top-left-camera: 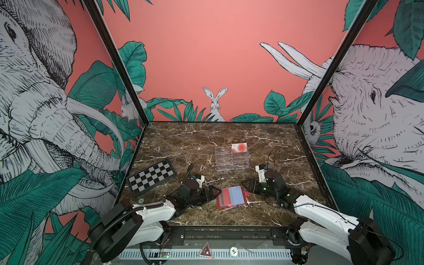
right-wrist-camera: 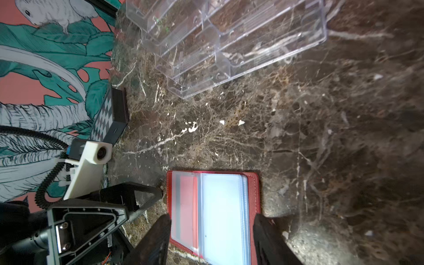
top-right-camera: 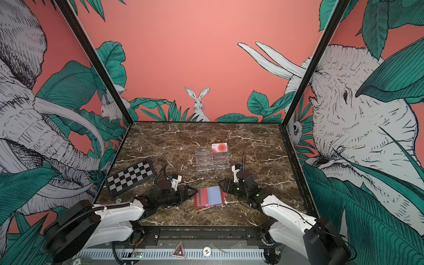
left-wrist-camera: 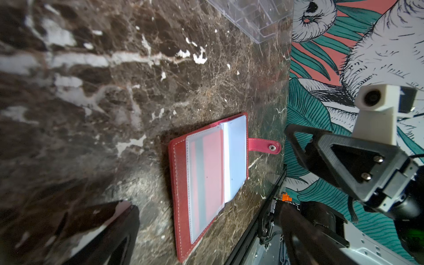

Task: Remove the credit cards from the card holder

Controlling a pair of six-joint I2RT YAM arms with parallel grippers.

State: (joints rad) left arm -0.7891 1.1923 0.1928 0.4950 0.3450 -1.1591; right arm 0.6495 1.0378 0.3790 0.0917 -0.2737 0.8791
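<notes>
We log the holder (top-left-camera: 231,197) lying open and flat on the table (top-left-camera: 206,137), clear sleeves (left-wrist-camera: 206,174) up. The red card (top-left-camera: 226,196), with its grey stripe, sits in the left sleeve and the blue card (top-left-camera: 237,195) in the right one. The tab (left-wrist-camera: 263,146) sticks out past the holder's right edge. The white card (top-left-camera: 239,147) stands in the top tier of the stand (top-left-camera: 231,161), behind the holder. The board (top-left-camera: 151,176) is left of the holder, well apart. Left gripper (top-left-camera: 216,193): jaws wide apart, nothing in them, tips just at the holder's left edge; we cannot tell if they touch it. Right gripper (top-left-camera: 246,186): jaws partly apart, gripping nothing we can see, tips at the holder's right edge by the tab. In the right wrist view the holder shows between its fingers (right-wrist-camera: 158,238); contact unclear. Both arms come in low from the holder's near side, forearms angled inward. The grippers sit close to the table, pointing at each other across the holder.
</notes>
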